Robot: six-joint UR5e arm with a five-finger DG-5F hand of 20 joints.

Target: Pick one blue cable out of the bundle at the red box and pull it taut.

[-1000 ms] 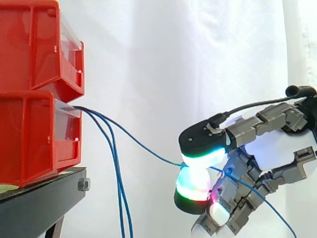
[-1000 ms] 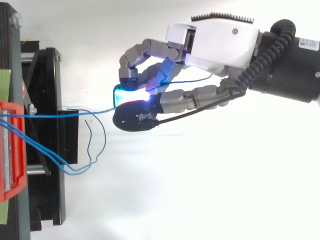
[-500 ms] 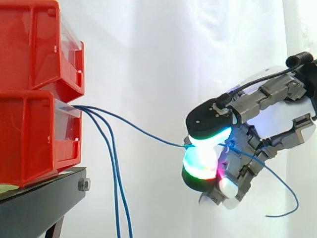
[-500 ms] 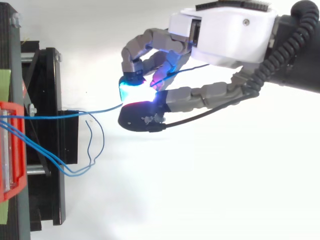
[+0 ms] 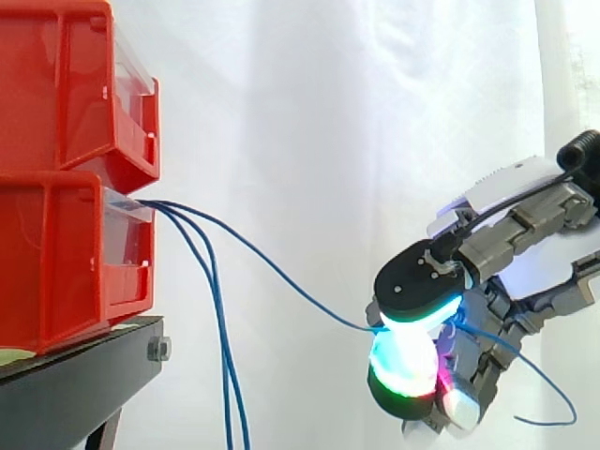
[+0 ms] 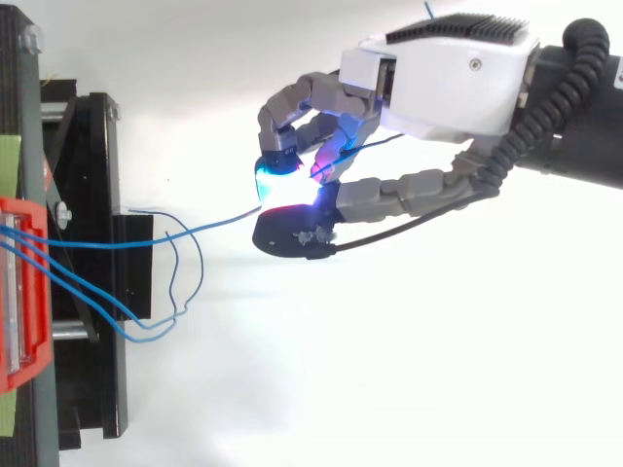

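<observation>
One camera looks across from the side, close up. One looks down from above. Both see the red bins (image 5: 66,253), blue cable (image 5: 281,278) and hand (image 6: 448,78).

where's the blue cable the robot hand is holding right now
In the side view the thin blue cable runs from the lower red plastic bin at left, sloping down and right to the robot hand, which pinches it.

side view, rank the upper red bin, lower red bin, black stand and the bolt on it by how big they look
1. upper red bin and lower red bin: they look alike and both are cut by the picture's edge, so no ranking between them
2. black stand
3. bolt
</observation>
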